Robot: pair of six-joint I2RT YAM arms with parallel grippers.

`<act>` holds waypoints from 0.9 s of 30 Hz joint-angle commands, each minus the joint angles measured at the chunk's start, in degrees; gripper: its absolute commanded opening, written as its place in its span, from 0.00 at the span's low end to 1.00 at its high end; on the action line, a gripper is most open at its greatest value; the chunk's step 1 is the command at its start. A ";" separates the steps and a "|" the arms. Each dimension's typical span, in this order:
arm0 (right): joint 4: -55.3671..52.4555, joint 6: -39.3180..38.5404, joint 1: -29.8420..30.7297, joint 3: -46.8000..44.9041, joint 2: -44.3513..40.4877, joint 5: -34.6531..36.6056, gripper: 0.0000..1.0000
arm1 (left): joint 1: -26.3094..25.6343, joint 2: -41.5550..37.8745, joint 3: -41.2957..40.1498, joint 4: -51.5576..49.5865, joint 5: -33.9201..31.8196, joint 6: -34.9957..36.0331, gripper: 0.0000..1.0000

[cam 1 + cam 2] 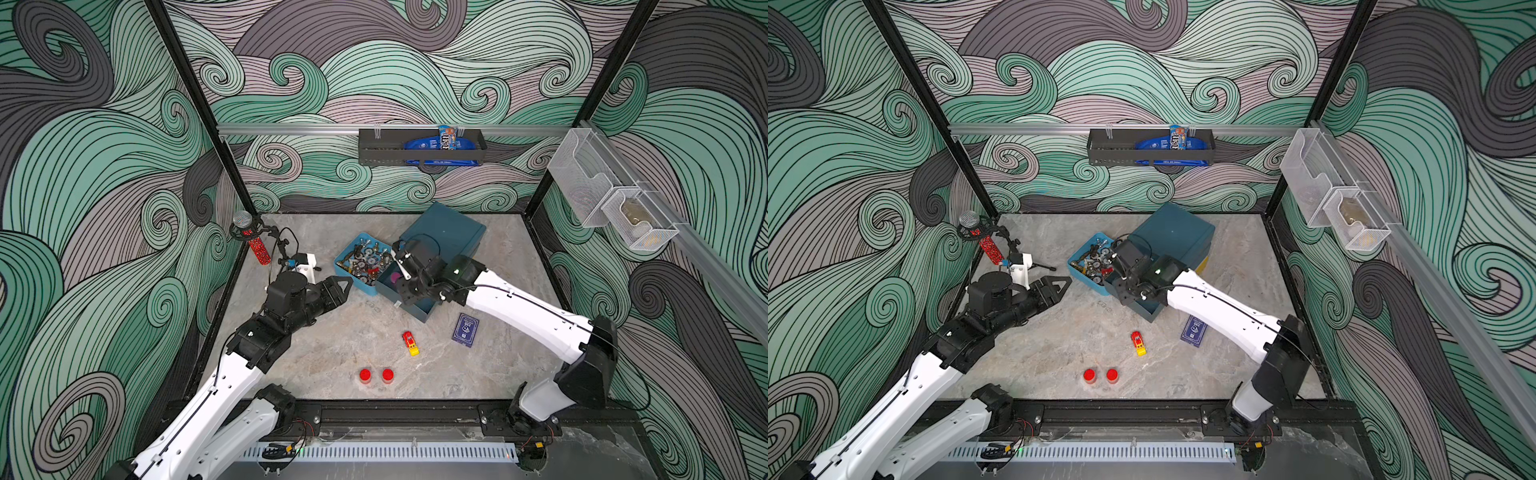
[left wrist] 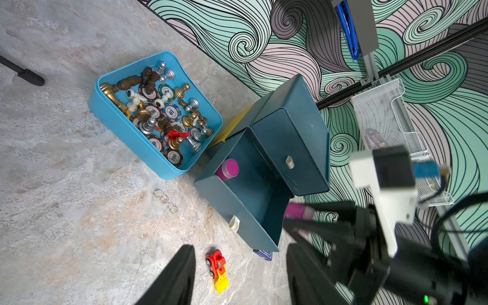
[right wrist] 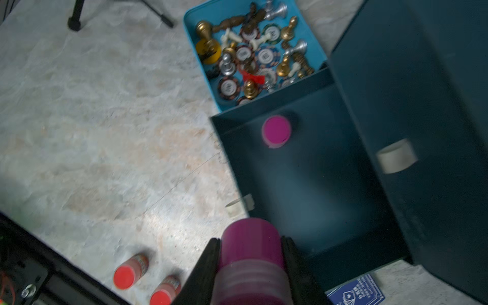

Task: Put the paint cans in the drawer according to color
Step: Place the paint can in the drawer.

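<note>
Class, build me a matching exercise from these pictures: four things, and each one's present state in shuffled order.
Column A: 1. right gripper; 2. left gripper; 3. red paint cans; 4. pulled-out drawer.
Column B: a. standing on the table; b. open, holding nothing; c. contains one magenta paint can; d. shut on the other magenta paint can.
Pairs: 1-d, 2-b, 3-a, 4-c.

1. Marble-patterned tabletop [image 1: 316,361], on which a teal drawer unit [image 1: 449,232] and light blue tray [image 2: 124,129] are set side by side.
2. Toy car [image 1: 410,343] and blue card box [image 1: 465,329] are seen mid-table.
3. Two red paint cans [image 1: 365,375] are stood near the front edge.
</note>
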 commanded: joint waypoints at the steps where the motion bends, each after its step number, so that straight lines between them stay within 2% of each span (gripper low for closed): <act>1: -3.73 -4.70 -3.17 1.92 6.02 0.16 0.17 | 0.40 -0.09 1.90 1.83 1.49 1.36 0.58; 6: -3.65 -6.68 -6.09 3.35 10.33 -0.53 0.18 | 0.46 0.35 1.90 2.27 2.70 1.99 0.58; 13: -2.72 -8.16 -6.91 1.90 15.43 -1.68 0.23 | 0.42 1.14 1.55 3.39 4.15 2.10 0.58; 14: -2.35 -8.29 -7.03 1.77 15.81 -1.44 0.25 | 0.40 1.22 1.55 3.54 4.29 2.10 0.58; 19: -1.47 -9.20 -7.51 1.36 16.87 -2.04 0.48 | 0.46 1.41 1.55 3.79 4.55 2.28 0.58; 21: -1.02 -9.50 -7.49 0.82 16.97 -2.16 0.53 | 0.40 1.58 1.55 3.90 4.68 2.28 0.58; 27: -1.01 -9.61 -7.38 3.77 14.38 -0.15 0.57 | 0.40 3.32 1.38 4.81 6.48 2.39 0.58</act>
